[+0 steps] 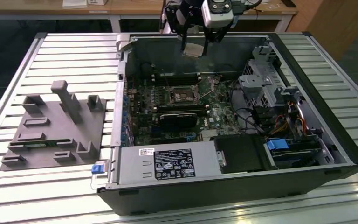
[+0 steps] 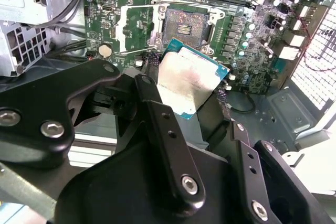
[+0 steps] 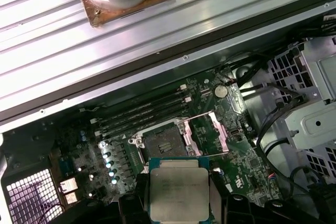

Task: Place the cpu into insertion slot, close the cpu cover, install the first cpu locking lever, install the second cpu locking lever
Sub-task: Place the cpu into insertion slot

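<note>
Between the black fingers of the hand (image 2: 186, 97), pinched by its edges, hangs the cpu (image 2: 193, 74): a flat square chip with a dull silvery top and a teal rim. Beyond it, on the green motherboard (image 2: 105, 19), the insertion slot (image 2: 185, 26) lies bare and dark-centred, the cpu cover (image 2: 134, 30) folded open beside it.

Teal-edged silvery-grey cpu (image 3: 179, 192), green motherboard (image 3: 247, 153), dark insertion slot (image 3: 160, 142), black hand (image 2: 186, 100), grey ribbed table (image 1: 73, 56).

I hold the silvery square cpu (image 3: 179, 192) tilted in my claw (image 1: 195, 45) above the insertion slot (image 3: 161, 142), whose dark centre lies bare, its thin metal cpu cover (image 3: 220, 130) swung open just beside it.
</note>
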Robot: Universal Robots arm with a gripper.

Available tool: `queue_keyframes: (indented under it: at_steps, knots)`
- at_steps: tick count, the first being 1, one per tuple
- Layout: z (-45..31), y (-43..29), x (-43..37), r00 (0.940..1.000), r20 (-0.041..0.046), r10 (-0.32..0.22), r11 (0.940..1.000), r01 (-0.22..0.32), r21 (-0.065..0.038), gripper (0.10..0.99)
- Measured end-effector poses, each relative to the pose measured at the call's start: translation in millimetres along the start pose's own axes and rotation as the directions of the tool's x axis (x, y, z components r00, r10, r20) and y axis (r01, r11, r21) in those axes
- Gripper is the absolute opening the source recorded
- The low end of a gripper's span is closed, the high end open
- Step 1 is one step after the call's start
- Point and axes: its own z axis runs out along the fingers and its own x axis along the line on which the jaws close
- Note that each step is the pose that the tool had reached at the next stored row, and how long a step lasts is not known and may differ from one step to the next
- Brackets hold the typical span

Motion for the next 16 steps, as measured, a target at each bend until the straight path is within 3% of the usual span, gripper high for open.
queue_keyframes:
  at_steps: [16]
  knots:
    - [0.4, -0.1, 0.0, 0.9993, 0.0034, 0.038, 0.9993, -0.038, -0.001, 0.541]
